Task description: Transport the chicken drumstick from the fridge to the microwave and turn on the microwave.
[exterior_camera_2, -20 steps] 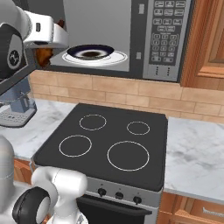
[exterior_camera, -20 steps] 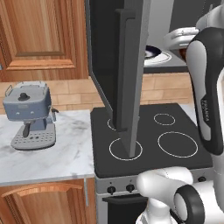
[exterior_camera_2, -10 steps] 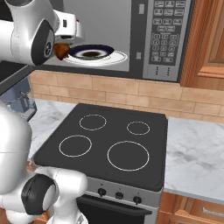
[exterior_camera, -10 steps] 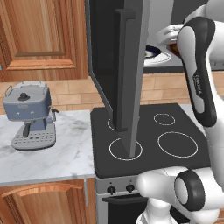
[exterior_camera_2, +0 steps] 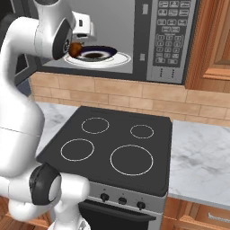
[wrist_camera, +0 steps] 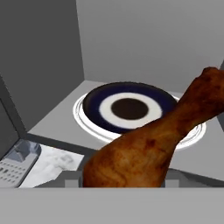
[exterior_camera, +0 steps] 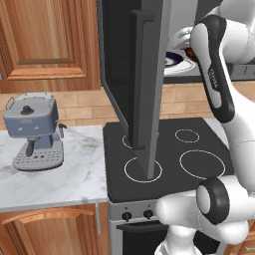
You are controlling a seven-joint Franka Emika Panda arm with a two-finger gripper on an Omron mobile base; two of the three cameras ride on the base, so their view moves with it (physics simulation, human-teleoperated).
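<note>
The chicken drumstick (wrist_camera: 151,153) fills the lower right of my hand view, its thick end at the bottom centre and the thin bone end rising toward the right edge. My claw (exterior_camera_2: 75,45) is pinching it; my finger tips show at the bottom edge on either side of the thick end, about the meat's width apart. In the right base view the drumstick (exterior_camera_2: 75,48) shows as a small brown lump at the upper left, at the left front of the microwave (exterior_camera_2: 134,40) mouth, just beside the plate.

Inside the microwave cavity lies a dark blue plate (wrist_camera: 127,107) with a white ring and a dark centre, resting on a round glass turntable (wrist_camera: 87,120). The plate is bare; the drumstick hangs in front of it, at its near rim.

The microwave door (exterior_camera: 144,84) stands swung open, a tall dark slab in the centre of the left base view. Its keypad (exterior_camera_2: 168,38) sits at the upper right of the right base view. Below is a black stove (exterior_camera_2: 112,148) with four rings. A blue-grey coffee machine (exterior_camera: 35,129) stands on the marble counter (exterior_camera: 60,174) at the left.
</note>
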